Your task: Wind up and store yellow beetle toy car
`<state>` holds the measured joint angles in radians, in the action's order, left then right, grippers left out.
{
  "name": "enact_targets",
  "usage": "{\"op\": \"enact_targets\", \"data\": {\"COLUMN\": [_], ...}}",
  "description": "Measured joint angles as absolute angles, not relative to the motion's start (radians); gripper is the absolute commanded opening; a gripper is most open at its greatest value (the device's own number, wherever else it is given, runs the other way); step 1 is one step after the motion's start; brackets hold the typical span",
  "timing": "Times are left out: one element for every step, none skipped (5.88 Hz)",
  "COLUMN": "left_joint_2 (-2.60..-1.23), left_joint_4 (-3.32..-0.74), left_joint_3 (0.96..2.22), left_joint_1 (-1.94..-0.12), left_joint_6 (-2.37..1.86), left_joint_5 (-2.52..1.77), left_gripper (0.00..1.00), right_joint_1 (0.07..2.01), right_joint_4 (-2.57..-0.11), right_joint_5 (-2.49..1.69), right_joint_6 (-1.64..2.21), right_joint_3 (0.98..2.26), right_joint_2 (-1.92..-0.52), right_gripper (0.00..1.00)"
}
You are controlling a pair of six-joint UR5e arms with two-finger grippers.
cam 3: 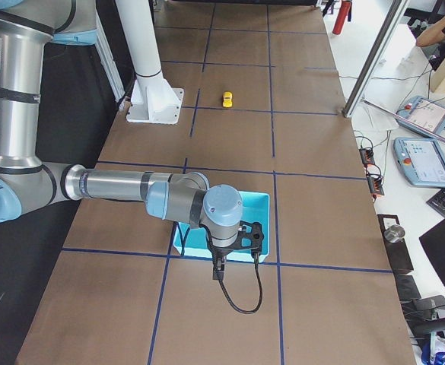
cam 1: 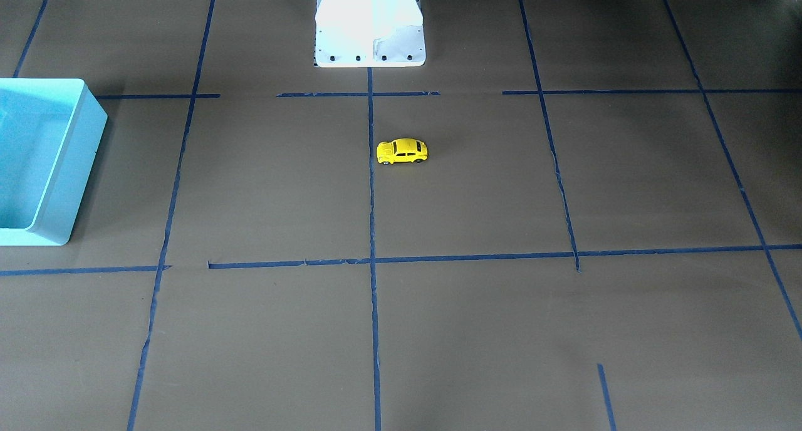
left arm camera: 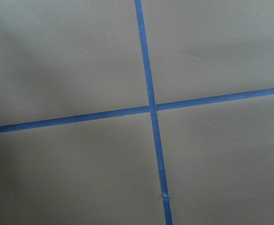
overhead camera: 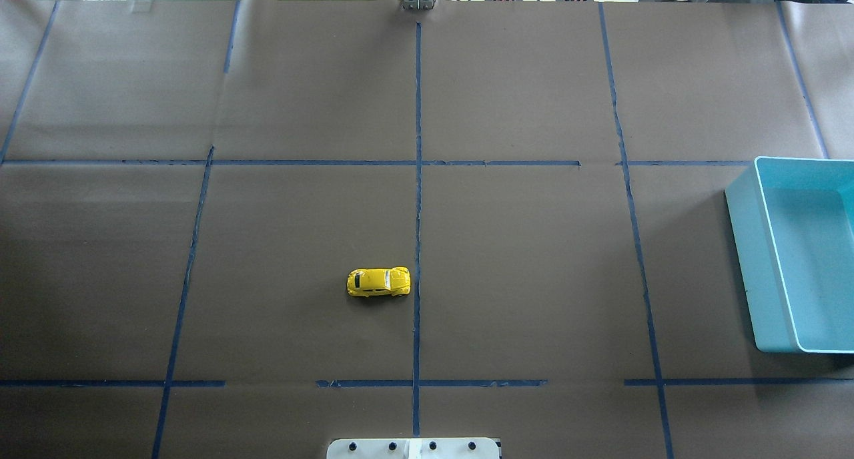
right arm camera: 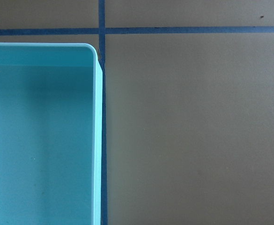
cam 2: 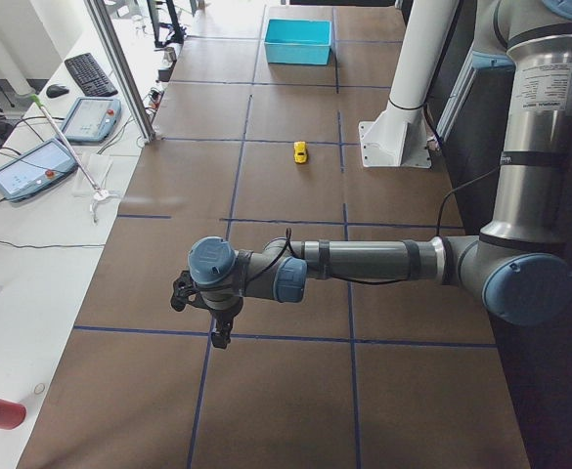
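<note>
The yellow beetle toy car (cam 1: 402, 151) stands on its wheels on the brown table, close in front of the robot base and beside the centre tape line. It also shows in the overhead view (overhead camera: 378, 282) and small in the side views (cam 2: 300, 152) (cam 3: 227, 99). Nothing touches it. My left gripper (cam 2: 215, 327) hangs far from the car over the table's left end. My right gripper (cam 3: 230, 247) hangs over the near edge of the teal bin (cam 3: 264, 205). Both show only in side views, and both are wide open.
The teal bin (overhead camera: 744, 259) sits at the table's right end and looks empty; its corner shows at the left of the right wrist view. The white robot base (cam 1: 369, 42) stands at the table's near edge. Blue tape lines (left arm camera: 151, 108) grid the brown surface.
</note>
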<state>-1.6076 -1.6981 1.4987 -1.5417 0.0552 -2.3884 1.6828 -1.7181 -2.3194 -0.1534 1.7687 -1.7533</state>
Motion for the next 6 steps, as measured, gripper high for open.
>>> {"op": "enact_targets", "data": {"left_joint_2": [-1.608, -1.608, -1.609, -1.611, -1.612, -1.612], "left_joint_4": [-1.698, -1.698, -1.696, -1.696, -1.696, -1.699], "left_joint_3": [1.499, 1.499, 1.499, 1.501, 1.508, 1.516], "left_joint_1": [-1.542, -1.542, -1.54, -1.531, -1.521, -1.514], "left_joint_6": [0.055, 0.055, 0.055, 0.054, 0.054, 0.056], "left_joint_5": [-2.388, -2.388, -2.386, -2.385, -2.387, -2.394], "left_gripper": [1.0, 1.0, 1.0, 1.0, 1.0, 1.0], "right_joint_1": [1.683, 1.683, 1.683, 1.683, 1.683, 1.683], "right_joint_4": [-1.718, -1.718, -1.718, -1.718, -1.718, -1.718], "right_joint_5": [-2.319, -2.319, -2.319, -2.319, -2.319, -2.319], "right_joint_6": [-0.153, -0.152, -0.152, -0.152, -0.152, -0.152], "right_joint_3": [1.769, 1.769, 1.769, 1.769, 1.769, 1.769], "right_joint_2": [-1.753, -1.753, -1.753, -1.753, -1.753, -1.753], "right_gripper": [1.0, 1.0, 1.0, 1.0, 1.0, 1.0]}}
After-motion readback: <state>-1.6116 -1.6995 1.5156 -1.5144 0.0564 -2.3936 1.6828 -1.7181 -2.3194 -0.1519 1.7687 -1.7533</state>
